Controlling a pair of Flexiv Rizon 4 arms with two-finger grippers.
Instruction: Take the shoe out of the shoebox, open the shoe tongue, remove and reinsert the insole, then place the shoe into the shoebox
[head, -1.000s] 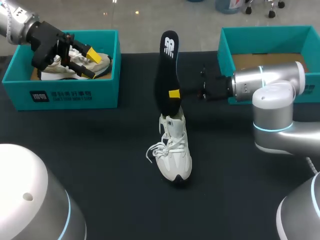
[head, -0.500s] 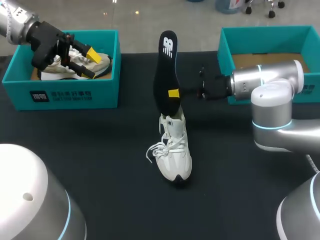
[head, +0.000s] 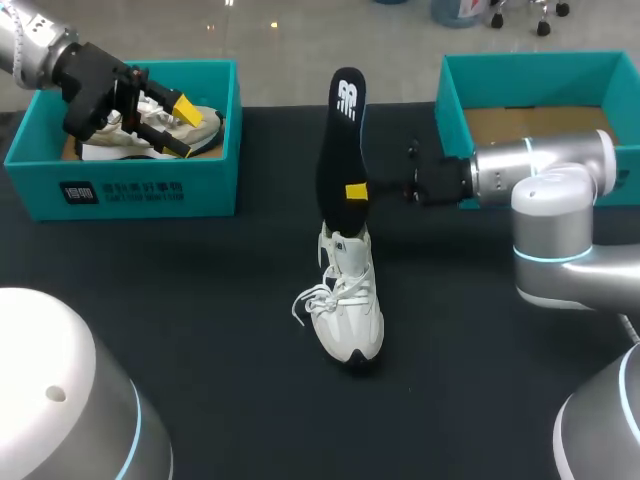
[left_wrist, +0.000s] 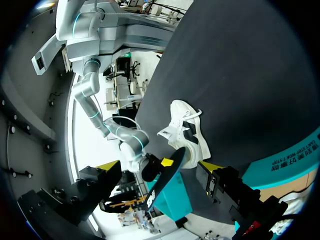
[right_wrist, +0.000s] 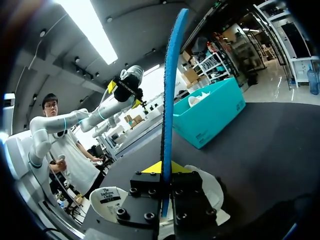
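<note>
A shoe (head: 345, 300) stands in the middle of the desk (head: 200, 330), the insole (head: 340, 140) upright over its heel, pinched in the right gripper (head: 355, 190). The left box (head: 120, 190) lies behind-left, the right box (head: 448, 100) behind-right.

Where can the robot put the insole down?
The dark table is bare between the white shoe and the left teal box, and on the shoe's other side. It is crowded at the shoe's heel, where the right claw holds the insole, and inside the left box, which has another shoe.
</note>
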